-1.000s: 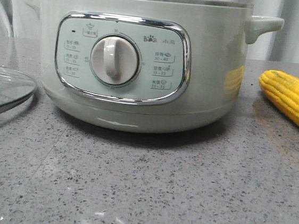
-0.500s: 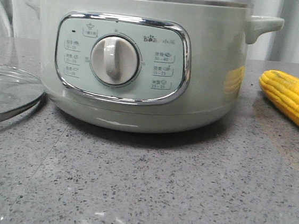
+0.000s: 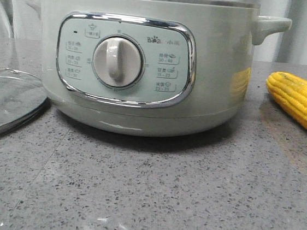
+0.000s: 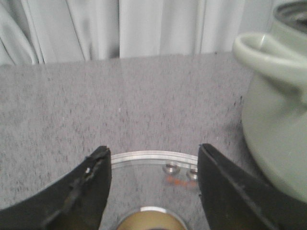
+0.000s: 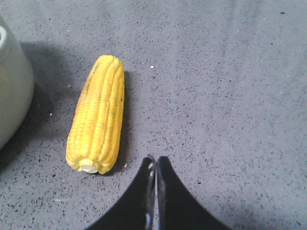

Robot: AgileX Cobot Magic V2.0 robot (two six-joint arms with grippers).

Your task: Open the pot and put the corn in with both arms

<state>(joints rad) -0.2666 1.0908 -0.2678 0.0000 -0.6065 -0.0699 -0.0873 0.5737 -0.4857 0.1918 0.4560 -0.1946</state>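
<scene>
1. Below, the left end effector [image 4: 152, 184] stands spread wide, straddling the glass lid [image 4: 153, 165] and its knob [image 4: 151, 219]; lift clear without dragging it.
2. Right end effector [image 5: 154, 165]: fingers pressed together, empty; spread them before descending.
3. Corn [image 5: 97, 115] lies just beside it on the tabletop [image 5: 230, 96], pot [image 3: 142, 64] beyond, uncovered.

Corn [image 3: 303, 101] cut off at the right edge. Glass lid [image 3: 4, 102] cut off at the left edge. Inside of pot [image 3: 148, 65] hidden. Panel words too small to read.
</scene>
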